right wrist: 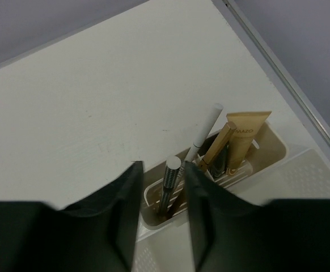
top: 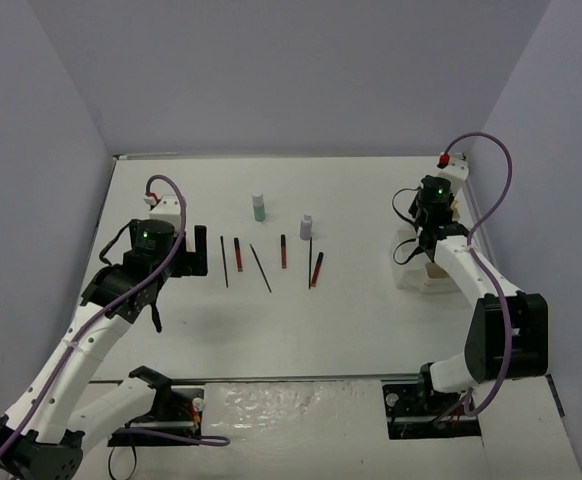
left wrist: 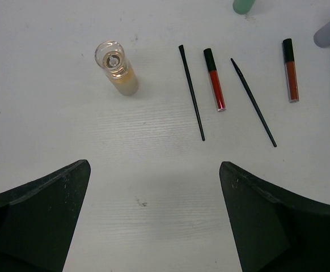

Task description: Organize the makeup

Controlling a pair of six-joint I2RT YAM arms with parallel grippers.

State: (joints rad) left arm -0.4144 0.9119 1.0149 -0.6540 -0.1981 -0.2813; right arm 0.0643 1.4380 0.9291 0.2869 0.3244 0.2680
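In the left wrist view a beige bottle [left wrist: 117,67] stands upright beyond my open left gripper [left wrist: 155,165], whose fingers have only bare table between them. Black sticks [left wrist: 192,85] and red sticks [left wrist: 215,79] lie in a row to its right. The top view shows the same row [top: 261,268], with the green-based bottle [top: 259,208] and grey bottle [top: 306,226] behind it. My right gripper [right wrist: 163,167] hangs over the white tray [right wrist: 301,170]. Its jaws stand apart on either side of a silver stick [right wrist: 168,190] that stands in a compartment. A white stick [right wrist: 207,127], a gold stick [right wrist: 217,148] and a tan tube [right wrist: 244,139] stand beside it.
The tray [top: 426,275] sits near the table's right edge, close to the right wall. The left gripper [top: 193,255] hovers just left of the row of sticks. Grey walls enclose the table on three sides.
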